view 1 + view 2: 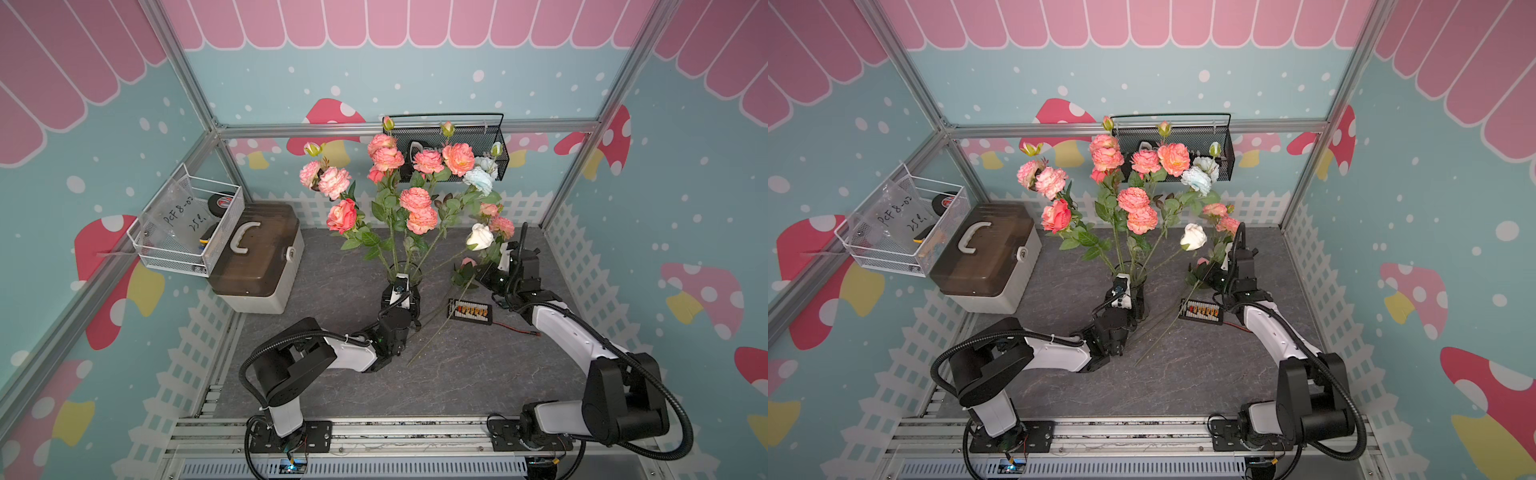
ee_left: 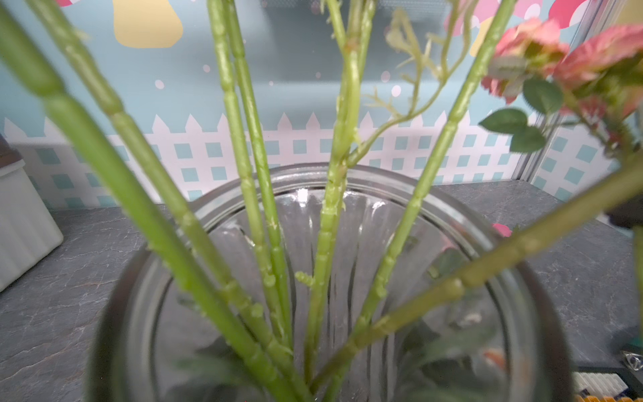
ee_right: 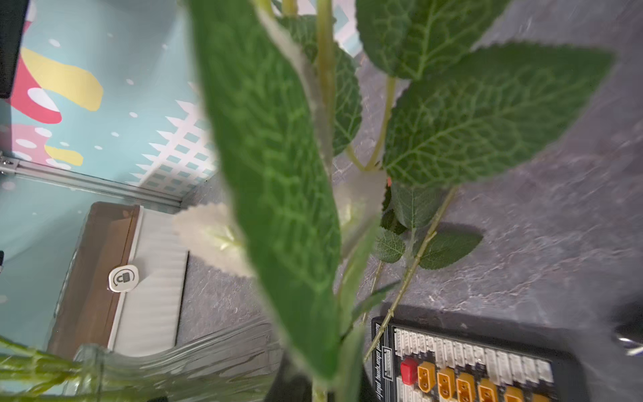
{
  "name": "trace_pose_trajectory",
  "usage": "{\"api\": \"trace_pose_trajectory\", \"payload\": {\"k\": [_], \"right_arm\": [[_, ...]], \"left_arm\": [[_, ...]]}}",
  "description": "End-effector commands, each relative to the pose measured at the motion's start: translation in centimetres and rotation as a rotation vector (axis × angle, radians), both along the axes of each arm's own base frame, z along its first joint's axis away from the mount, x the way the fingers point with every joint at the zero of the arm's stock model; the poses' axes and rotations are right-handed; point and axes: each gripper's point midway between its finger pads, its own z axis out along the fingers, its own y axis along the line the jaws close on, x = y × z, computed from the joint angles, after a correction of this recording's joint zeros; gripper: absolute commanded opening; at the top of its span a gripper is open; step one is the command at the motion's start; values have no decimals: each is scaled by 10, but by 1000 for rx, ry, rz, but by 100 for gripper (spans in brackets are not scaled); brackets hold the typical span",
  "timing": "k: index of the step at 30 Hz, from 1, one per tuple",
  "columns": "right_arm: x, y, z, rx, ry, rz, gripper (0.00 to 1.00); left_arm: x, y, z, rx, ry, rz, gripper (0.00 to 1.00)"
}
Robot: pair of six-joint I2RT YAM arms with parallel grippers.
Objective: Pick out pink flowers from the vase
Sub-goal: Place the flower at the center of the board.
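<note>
While looking across the grey bench [image 1: 457, 374], find a brown-lidded box [image 1: 253, 257] at far left. Mid-bench, see most pink flowers [image 1: 415, 199] fanning up out of the vase [image 1: 1140, 297], with a white rose [image 1: 480, 237] leaning right. Note the left tool [image 1: 401, 297] clenched around the vase from the near side. Right of the vase, note the right tool [image 1: 482, 274] clenched on a leafy pink-flower stem [image 1: 463, 274] outside the vase, lower end slanting toward the near bench. Spot a black charging board [image 1: 471, 311] just beside that stem.
</note>
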Motion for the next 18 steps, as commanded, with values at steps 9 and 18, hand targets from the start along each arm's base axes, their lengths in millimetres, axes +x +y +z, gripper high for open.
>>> {"api": "trace_pose_trajectory", "payload": {"k": [9,18], "right_arm": [[3,7,20,61,-119,2,35],[-28,41,75,-62,-296,203,34]], "left_arm": [[-13,5,-74,165,182,-32,0],[-13,4,-75,171,182,-39,0]]}}
